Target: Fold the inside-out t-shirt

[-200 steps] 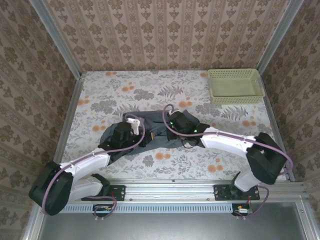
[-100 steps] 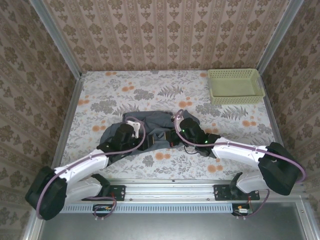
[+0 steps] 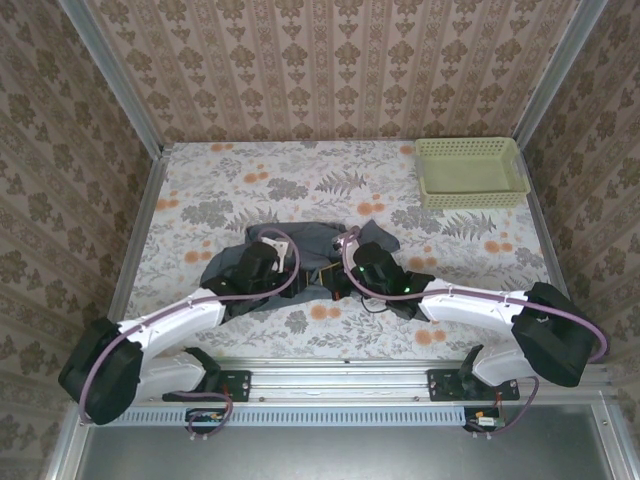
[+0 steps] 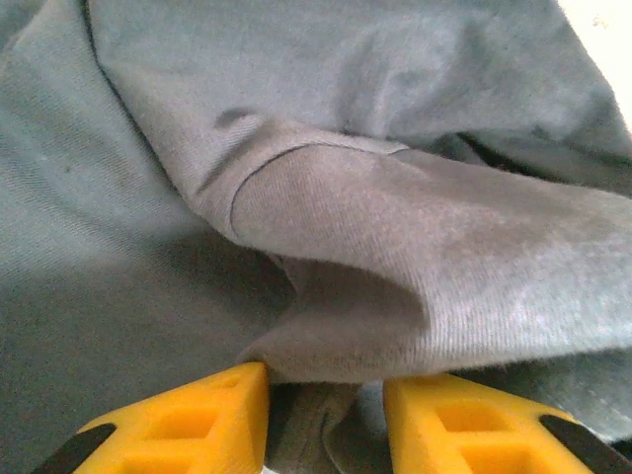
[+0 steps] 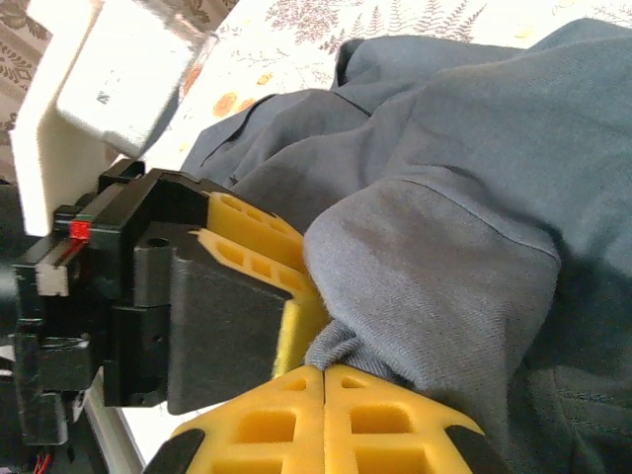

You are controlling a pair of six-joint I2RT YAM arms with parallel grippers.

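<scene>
Top view: bright, even overhead light, only faint soft shadows on table (image 3: 200,180). Frame posts (image 3: 108,70) lean outward at edges, wide-angle look. Left wrist view: dimmer, v. close, t-shirt (image 4: 415,227) weave soft, dark shadow under the fold, top-right corner blown out white. Right wrist view: well lit, tabletop washed out w/ glare at top, white block (image 5: 109,89) top left blurry, cloth grain sharp.

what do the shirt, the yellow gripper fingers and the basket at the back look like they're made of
T-shirt: soft matte knit, likely cotton jersey; a fine ribbed texture, a stitched seam and limp folds show.
Fingers: matte yellow plastic, possibly printed; they are rigid with hollow lattice cells.
Basket: pale yellow-green plastic by its look, with perforated mesh walls; too small to judge the finish.
</scene>
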